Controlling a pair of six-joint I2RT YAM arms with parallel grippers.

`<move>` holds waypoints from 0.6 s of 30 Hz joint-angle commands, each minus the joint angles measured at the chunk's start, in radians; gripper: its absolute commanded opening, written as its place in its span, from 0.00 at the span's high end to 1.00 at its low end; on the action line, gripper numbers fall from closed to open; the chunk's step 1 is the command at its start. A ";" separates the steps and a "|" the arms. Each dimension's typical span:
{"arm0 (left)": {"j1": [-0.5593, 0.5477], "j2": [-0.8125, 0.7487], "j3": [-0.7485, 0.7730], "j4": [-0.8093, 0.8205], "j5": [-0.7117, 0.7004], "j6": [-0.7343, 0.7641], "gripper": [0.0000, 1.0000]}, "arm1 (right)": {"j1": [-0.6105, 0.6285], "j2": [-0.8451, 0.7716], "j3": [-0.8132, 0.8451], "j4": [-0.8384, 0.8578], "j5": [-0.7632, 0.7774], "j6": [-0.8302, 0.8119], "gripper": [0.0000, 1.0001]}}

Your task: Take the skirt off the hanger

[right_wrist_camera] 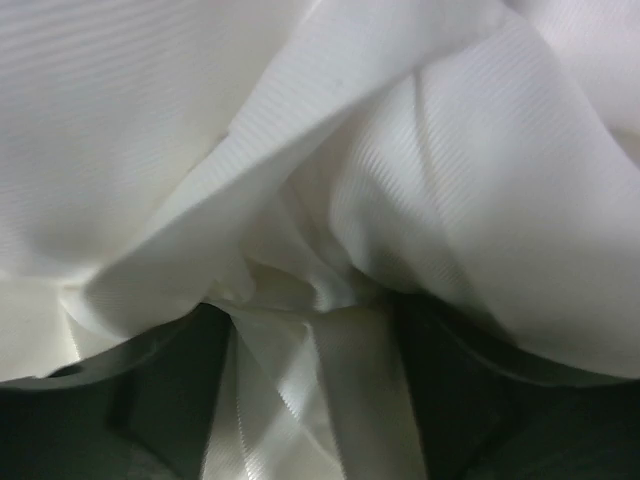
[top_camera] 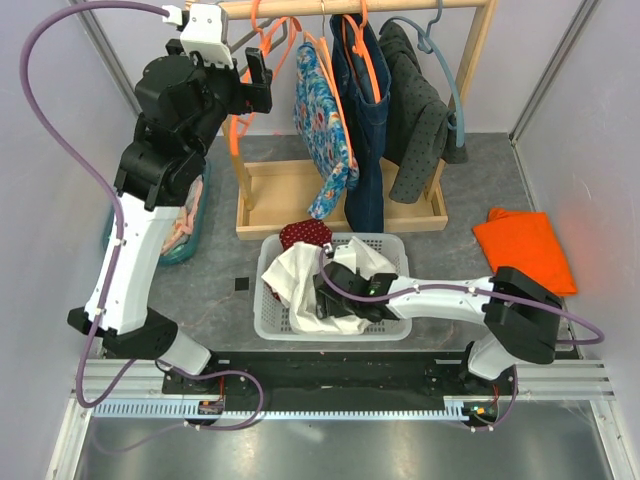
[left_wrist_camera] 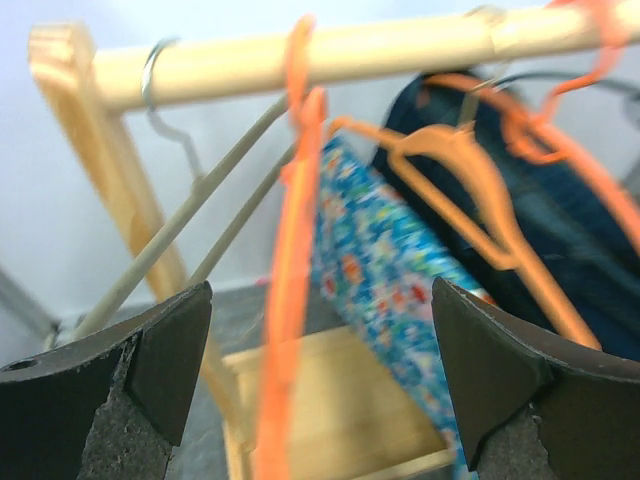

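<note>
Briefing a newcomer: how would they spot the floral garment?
Find the wooden rack at the far side of the table. Of the clothes hanging on it, the floral garment is leftmost, the only bright blue print, beside plain dark denim.

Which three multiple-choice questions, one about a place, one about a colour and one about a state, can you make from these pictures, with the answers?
1. Where is the right claw?
A. In the white plastic basket, on the crumpled white cloth
B. On the wooden rail
C. On the bare grey table

2. Which colour is the folded cloth lying right of the basket?
A. Green
B. Orange
C. Black

3. In which state is the left claw?
A. Shut on the flowered blue skirt
B. Shut on the wooden rail
C. Open

Answers: 1 A, the top view shows that arm reaching into the basket. 2 B, the cloth is bright orange. 3 C, the left wrist view shows a wide gap between its fingers, with the thin orange plastic hanger in it.
</note>
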 commanded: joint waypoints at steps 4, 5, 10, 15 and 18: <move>-0.126 0.037 0.104 0.053 0.041 0.002 0.04 | -0.021 -0.190 0.098 -0.379 0.165 -0.022 0.08; -0.146 0.075 0.112 0.054 0.032 0.002 0.04 | -0.021 -0.228 0.112 -0.394 0.161 -0.037 0.07; -0.207 0.195 0.204 0.077 -0.014 0.002 0.03 | -0.021 -0.311 0.171 -0.385 0.052 -0.082 0.02; -0.232 0.278 0.258 0.113 -0.053 0.042 0.02 | -0.011 -0.397 0.193 -0.338 -0.040 -0.114 0.02; -0.232 0.303 0.256 0.116 -0.080 0.035 0.02 | -0.005 -0.461 0.209 -0.281 -0.083 -0.143 0.02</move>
